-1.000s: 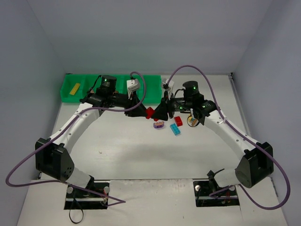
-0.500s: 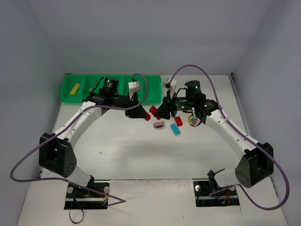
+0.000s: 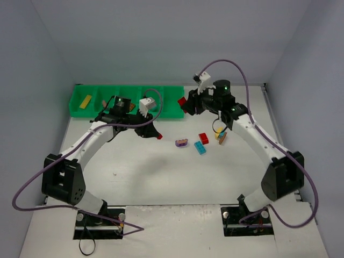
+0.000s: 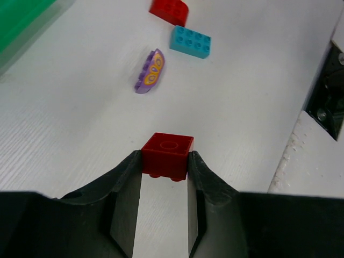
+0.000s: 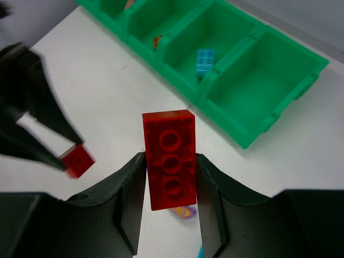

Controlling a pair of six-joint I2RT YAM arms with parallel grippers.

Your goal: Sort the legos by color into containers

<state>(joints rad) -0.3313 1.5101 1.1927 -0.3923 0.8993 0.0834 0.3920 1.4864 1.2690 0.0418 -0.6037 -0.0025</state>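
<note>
At the far left, green tray (image 3: pixel 80 112): five compartments in a row; a yellow brick (image 3: pixel 85 101) lies in the end one, well to the left of the left gripper (image 3: pixel 152 132).
Left gripper (image 4: pixel 165 161): fingers drawn in narrow, pinching a small dark red brick (image 4: pixel 167 153) by two opposite sides at the very tips.
Purple piece (image 4: pixel 150 71): on the table (image 3: pixel 134 177), ahead of the left gripper and a little to its left, well apart from it.
Loose cyan brick (image 4: pixel 190 42): farther ahead of the same gripper, lying flat.
Rounded red brick (image 4: pixel 169 11): just beyond the loose cyan brick, farthest from the left fingertips.
Right gripper (image 5: pixel 169 161): clamped on a long red brick (image 5: pixel 169 158), held lengthways between the fingers, near the tray's right end.
Tray from the right wrist (image 5: pixel 231 126): beyond the right fingertips, slanting down to the right; a second cyan brick (image 5: pixel 205 59) sits in the second compartment from the end nearest this gripper.
Orange-brown and yellow pieces (image 3: pixel 220 136): on the table beside the right arm, nearer the bases than the right gripper.
</note>
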